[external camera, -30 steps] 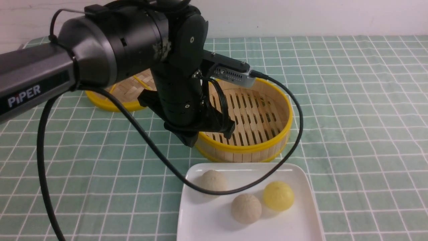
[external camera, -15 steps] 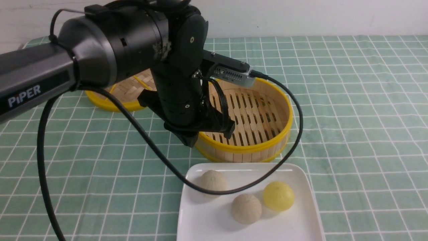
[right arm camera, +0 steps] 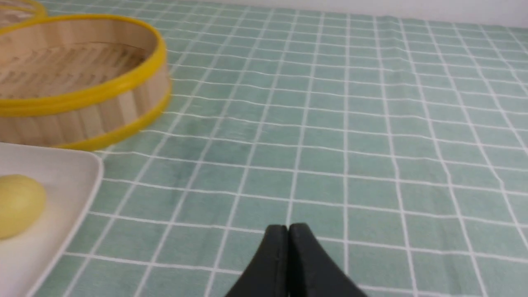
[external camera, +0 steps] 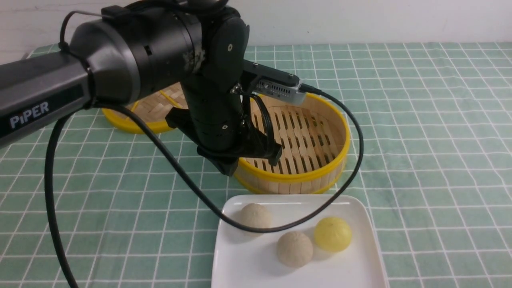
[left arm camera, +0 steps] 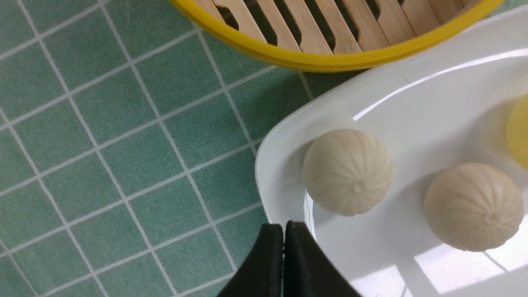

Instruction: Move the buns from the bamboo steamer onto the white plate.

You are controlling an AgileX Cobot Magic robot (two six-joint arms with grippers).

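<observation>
The bamboo steamer (external camera: 308,160) stands empty, its slatted floor bare; its rim also shows in the left wrist view (left arm camera: 288,57) and its wall in the right wrist view (right arm camera: 82,111). In front of it lies the white plate (external camera: 248,264) (left arm camera: 412,103) (right arm camera: 62,185) with three buns on it. The pale cream bun (external camera: 255,216) (left arm camera: 347,171) is nearest the steamer, and the yellow bun (external camera: 333,234) (left arm camera: 520,132) (right arm camera: 16,206) is to the right. My left gripper (external camera: 229,171) (left arm camera: 284,226) hangs shut and empty above the plate's rear left corner. My right gripper (right arm camera: 288,227) is shut and empty over the cloth, right of the plate.
A greyish-tan bun (external camera: 295,249) (left arm camera: 473,206) sits at the plate's front. A flat woven lid (external camera: 148,114) lies behind the left arm. The arm's black cable (external camera: 352,160) loops over the steamer and plate. A green checked cloth (external camera: 432,160) covers the table.
</observation>
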